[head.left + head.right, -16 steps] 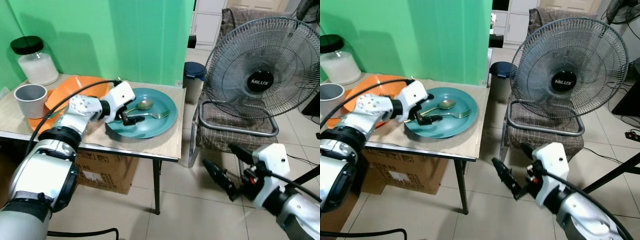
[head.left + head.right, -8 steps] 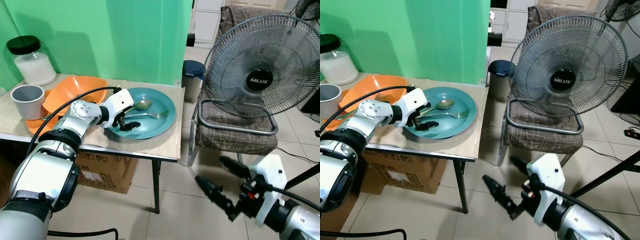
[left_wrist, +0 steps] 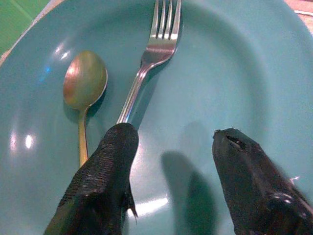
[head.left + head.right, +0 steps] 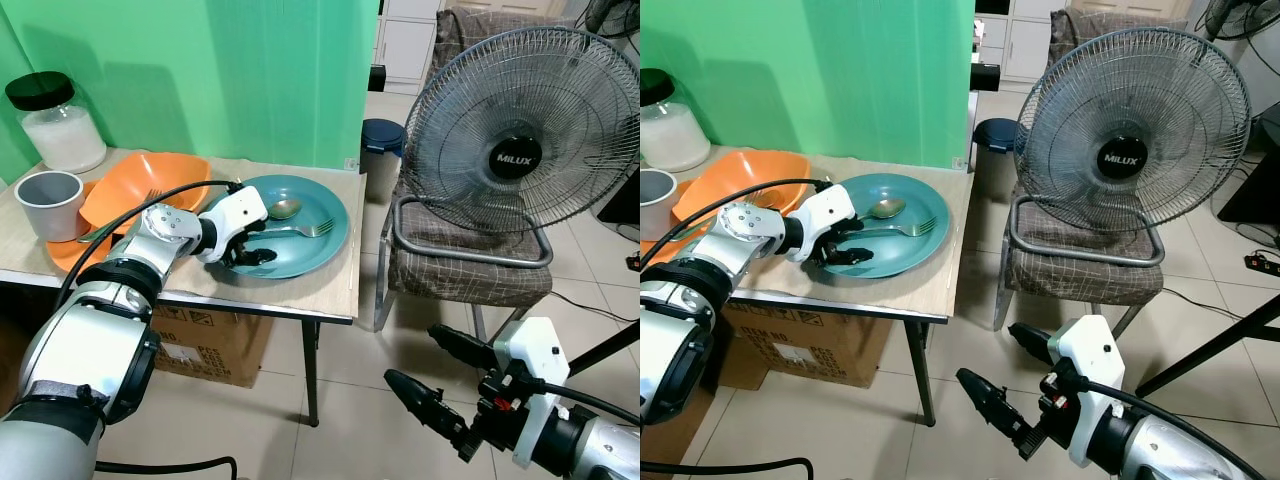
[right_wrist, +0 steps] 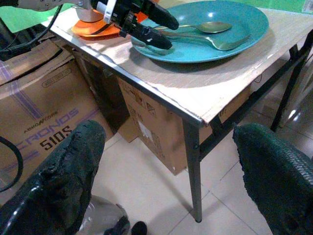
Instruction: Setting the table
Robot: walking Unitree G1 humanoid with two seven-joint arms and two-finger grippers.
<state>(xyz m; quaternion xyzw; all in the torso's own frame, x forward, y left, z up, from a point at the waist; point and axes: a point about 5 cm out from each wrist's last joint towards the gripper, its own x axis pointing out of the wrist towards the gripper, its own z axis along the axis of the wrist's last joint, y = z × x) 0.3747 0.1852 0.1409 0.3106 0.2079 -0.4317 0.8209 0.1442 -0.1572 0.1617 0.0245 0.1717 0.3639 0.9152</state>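
A teal plate (image 4: pixel 318 248) lies at the right end of the wooden table (image 4: pixel 300 290). On it are a spoon (image 4: pixel 286 208) and a fork (image 4: pixel 308 230), side by side with their heads to the right. My left gripper (image 4: pixel 257 245) hovers low over the plate's near-left part, open, with nothing between its fingers. In the left wrist view one finger (image 3: pixel 105 166) sits by the fork (image 3: pixel 146 73) handle, with the spoon (image 3: pixel 84 81) beside it. My right gripper (image 4: pixel 413 356) hangs open and empty, over the floor beside the table's near-right corner.
An orange bowl (image 4: pixel 140 182), a grey cup (image 4: pixel 52 200) and a black-lidded jar (image 4: pixel 55 120) stand on the table's left. A cardboard box (image 4: pixel 205 345) sits under it. A large fan (image 4: pixel 520 150) rests on a chair (image 4: pixel 470 275) to the right, with tiled floor in front.
My left gripper has sunk a little toward the plate by the fork handle. My right gripper has come a little closer to me and moved left over the floor.
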